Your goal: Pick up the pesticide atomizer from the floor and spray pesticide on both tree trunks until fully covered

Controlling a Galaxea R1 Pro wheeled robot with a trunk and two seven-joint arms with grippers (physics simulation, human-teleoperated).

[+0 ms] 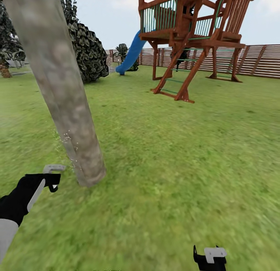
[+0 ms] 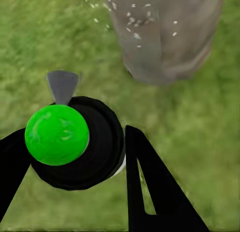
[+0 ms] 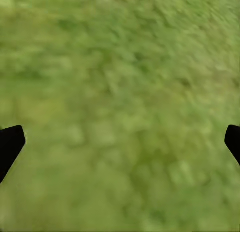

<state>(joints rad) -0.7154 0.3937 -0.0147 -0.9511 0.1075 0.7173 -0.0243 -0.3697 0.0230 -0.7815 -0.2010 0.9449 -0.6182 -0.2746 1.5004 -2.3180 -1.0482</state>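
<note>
We hold the pesticide atomizer (image 2: 75, 144), a slim dark cylinder whose cap dot shows bright green here, clamped between the two black fingers of our left gripper (image 2: 70, 157); one finger (image 2: 150, 187) presses its side in the left wrist view. Its pale grey flat nozzle (image 1: 53, 168) points toward the near tree trunk (image 1: 62, 95), a thick mottled grey-brown column leaning up from the grass (image 1: 167, 158) at the near left. Pale spray specks (image 1: 67, 138) hang against the bark low down.

We judge the atomizer light, rigid and smooth-sided, so it could twist or slip; a hold around the middle of the body, clear of cap and nozzle, looks right. How much liquid it holds we cannot tell.

Our right gripper (image 3: 120, 139) hangs with fingers apart over bare grass at the near right, holding nothing.

Farther off stand a brown wooden play tower (image 1: 190, 33) with a blue slide (image 1: 130, 55), a dark leafy shrub (image 1: 89, 51) and a slatted brown fence (image 1: 256, 60).
</note>
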